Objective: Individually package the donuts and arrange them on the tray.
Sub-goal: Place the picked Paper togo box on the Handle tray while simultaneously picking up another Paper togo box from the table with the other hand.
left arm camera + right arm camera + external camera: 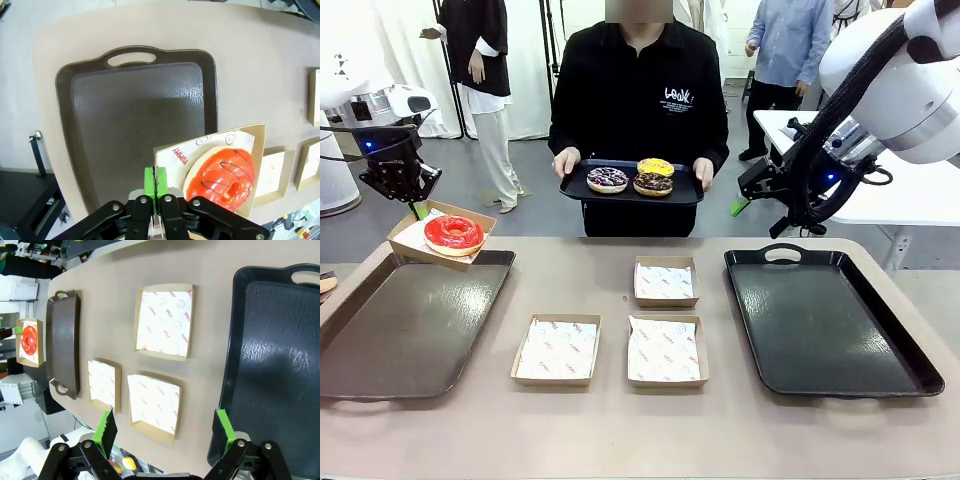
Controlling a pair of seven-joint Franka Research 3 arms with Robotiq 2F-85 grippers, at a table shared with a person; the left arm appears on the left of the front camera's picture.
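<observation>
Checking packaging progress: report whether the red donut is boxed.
Boxed: the red donut sits on the paper liner inside a cardboard box, which the left gripper pinches by an edge.

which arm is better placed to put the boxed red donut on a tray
Left. The left claw is shut on the box holding the red donut, over the left tray. The right claw is open, holding nothing, far from that box.
</observation>
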